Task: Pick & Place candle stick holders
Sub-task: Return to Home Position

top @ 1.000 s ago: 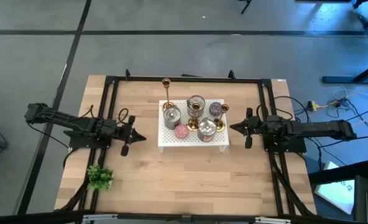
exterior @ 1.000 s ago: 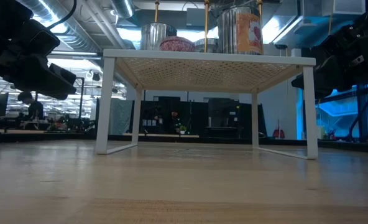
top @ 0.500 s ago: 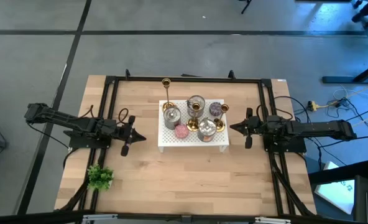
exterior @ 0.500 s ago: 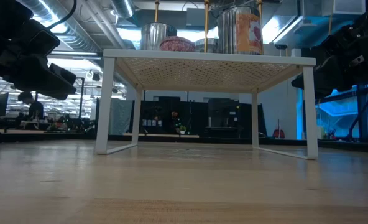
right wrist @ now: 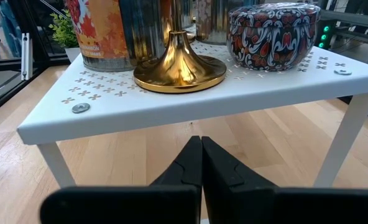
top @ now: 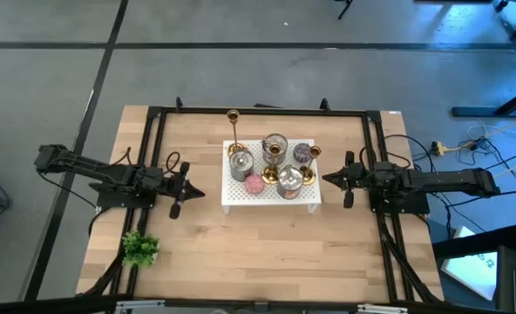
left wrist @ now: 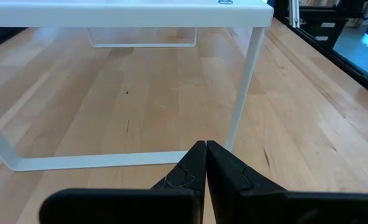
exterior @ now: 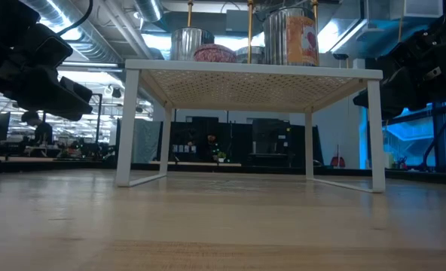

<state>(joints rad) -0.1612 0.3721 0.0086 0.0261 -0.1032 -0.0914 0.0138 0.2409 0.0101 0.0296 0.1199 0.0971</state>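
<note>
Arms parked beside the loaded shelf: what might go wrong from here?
1. The shut right gripper points at the shelf corner where a gold holder stands near the edge; any forward drift might jolt it.
2. The tall holder by the shelf's rear edge looks tippy; a bump could topple it.

Candle stick holders [right wrist: 179,65]: shiny gold. Shelf [right wrist: 171,102]: white, top punched with small cross pattern. Round tin [right wrist: 272,34]: red, white and dark swirl ornament. Big tin [right wrist: 94,28]: silver, orange leaf-print label. Small candle [top: 254,183]: pink. Table [top: 241,253]: pale wood grain. Frame [top: 197,111]: black. Plant [top: 139,248]: green.
</note>
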